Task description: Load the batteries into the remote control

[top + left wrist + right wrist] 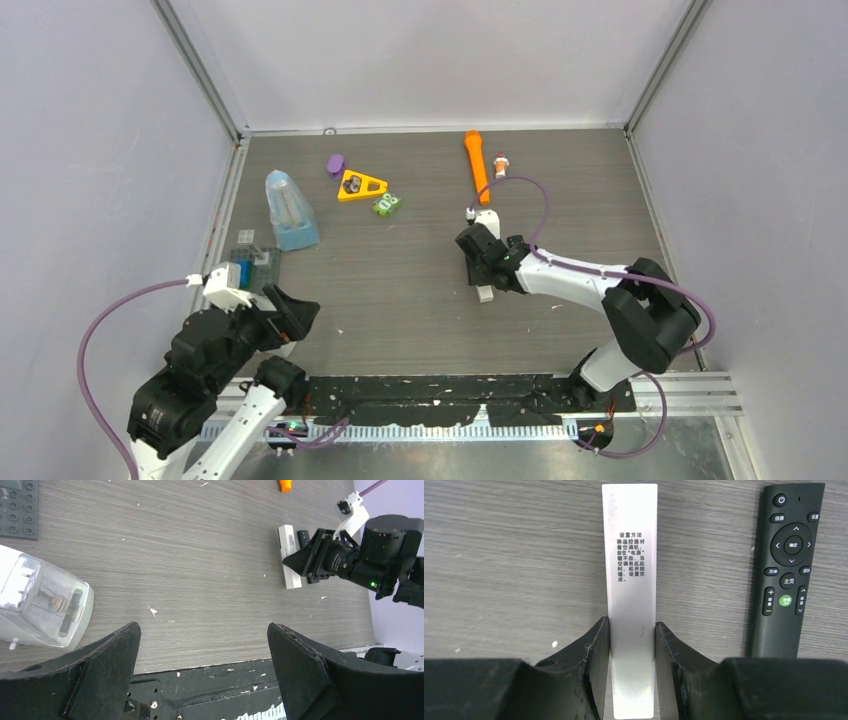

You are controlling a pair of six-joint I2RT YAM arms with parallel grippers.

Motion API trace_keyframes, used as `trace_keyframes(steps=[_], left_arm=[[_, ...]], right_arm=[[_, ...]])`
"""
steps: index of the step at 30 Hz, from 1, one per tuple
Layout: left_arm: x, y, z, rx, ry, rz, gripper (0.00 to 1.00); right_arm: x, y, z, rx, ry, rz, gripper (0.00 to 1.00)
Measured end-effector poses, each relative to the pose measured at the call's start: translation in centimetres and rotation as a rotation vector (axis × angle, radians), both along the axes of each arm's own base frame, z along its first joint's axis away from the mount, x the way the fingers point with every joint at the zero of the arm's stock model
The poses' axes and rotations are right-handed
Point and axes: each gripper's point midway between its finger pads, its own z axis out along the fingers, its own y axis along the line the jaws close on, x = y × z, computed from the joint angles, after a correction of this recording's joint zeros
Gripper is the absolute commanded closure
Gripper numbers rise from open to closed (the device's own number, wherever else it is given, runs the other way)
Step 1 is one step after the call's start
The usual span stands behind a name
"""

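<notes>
The remote control (pixel 631 555) is a slim white bar with black print on its upper face, lying flat on the wood-grain table (pixel 514 555). My right gripper (pixel 631 625) is shut on its long sides around the middle, both fingers pressed against it. From above, the bar (pixel 487 219) sticks out on either side of that gripper (pixel 484 262). A black remote with buttons (pixel 789 570) lies parallel right beside it. My left gripper (pixel 202 625) hangs open over the near table edge with nothing in it, far to the left (pixel 300 315). I make out no batteries.
A clear plastic metronome-like case (pixel 290 210) stands at the left, with a grey studded plate (pixel 255 262) nearer. At the back lie an orange torch (pixel 476 160), a yellow triangle piece (pixel 360 186), a purple piece (pixel 335 163) and a green toy (pixel 386 204).
</notes>
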Motion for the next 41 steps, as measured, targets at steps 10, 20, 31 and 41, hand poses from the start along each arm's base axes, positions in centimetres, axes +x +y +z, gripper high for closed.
trace_keyframes(steps=[10,20,31,41], left_arm=[[0.1,-0.3,-1.3,0.06,0.095,-0.027,0.0],[-0.5,0.2,0.6,0.058,0.045,-0.025,0.01],[-2.3,2.9,4.7,0.076,-0.161,0.014,0.0],[-2.5,4.3,4.9,0.116,-0.211,0.058,0.0]], right_arm=[[1.1,-1.0,-2.1,-0.009,0.077,-0.047,0.1],[0.0,-2.9,7.3,0.138,-0.124,-0.084,0.05],[-9.5,-16.4,27.0,0.529,-0.742,-0.298,0.05],[-17.1,-25.7,32.2,0.669,-0.992,-0.423,0.05]])
